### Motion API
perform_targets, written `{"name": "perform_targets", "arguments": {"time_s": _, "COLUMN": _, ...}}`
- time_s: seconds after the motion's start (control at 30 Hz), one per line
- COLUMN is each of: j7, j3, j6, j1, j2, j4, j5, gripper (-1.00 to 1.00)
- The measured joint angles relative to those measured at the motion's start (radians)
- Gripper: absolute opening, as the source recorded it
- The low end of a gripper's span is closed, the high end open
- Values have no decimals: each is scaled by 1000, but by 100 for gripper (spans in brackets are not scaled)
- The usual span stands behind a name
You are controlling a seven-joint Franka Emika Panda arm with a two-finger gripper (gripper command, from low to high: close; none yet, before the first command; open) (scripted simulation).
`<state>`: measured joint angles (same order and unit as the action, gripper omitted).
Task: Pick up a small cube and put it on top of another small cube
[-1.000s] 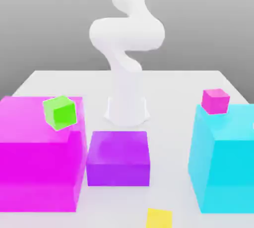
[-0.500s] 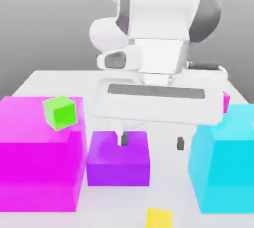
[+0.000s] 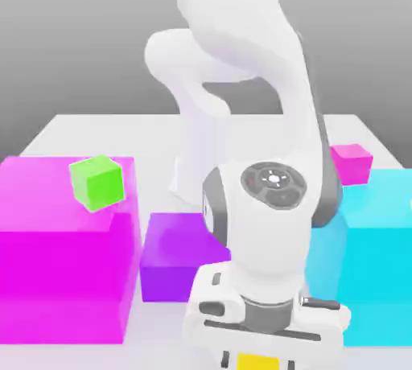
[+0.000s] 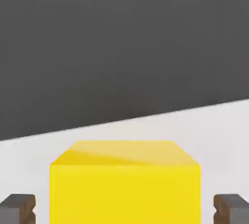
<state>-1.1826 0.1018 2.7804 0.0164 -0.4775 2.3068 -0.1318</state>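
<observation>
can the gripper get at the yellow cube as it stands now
Probably yes. In the hand view the yellow cube sits between the two fingertips, with a gap showing on each side and nothing lying between them. In the exterior view the hand is low over the cube, clear of the purple block.

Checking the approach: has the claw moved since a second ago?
Yes. The claw has come down in front of the purple block onto the small bright yellow cube, which it had not reached before.

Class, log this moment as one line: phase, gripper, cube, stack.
phase: pre-grasp | gripper: open, straddling yellow cube, gaps both sides | yellow cube: on table | stack: not yet done
</observation>
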Motion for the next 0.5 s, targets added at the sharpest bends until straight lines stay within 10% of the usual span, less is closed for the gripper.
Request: {"name": "perform_targets", "arguments": {"time_s": 0.5, "j7": -26, "j3": -49, "j6": -313, "j1": -92, "j2": 372, "j4": 61, "j5": 50, "gripper": -100}}
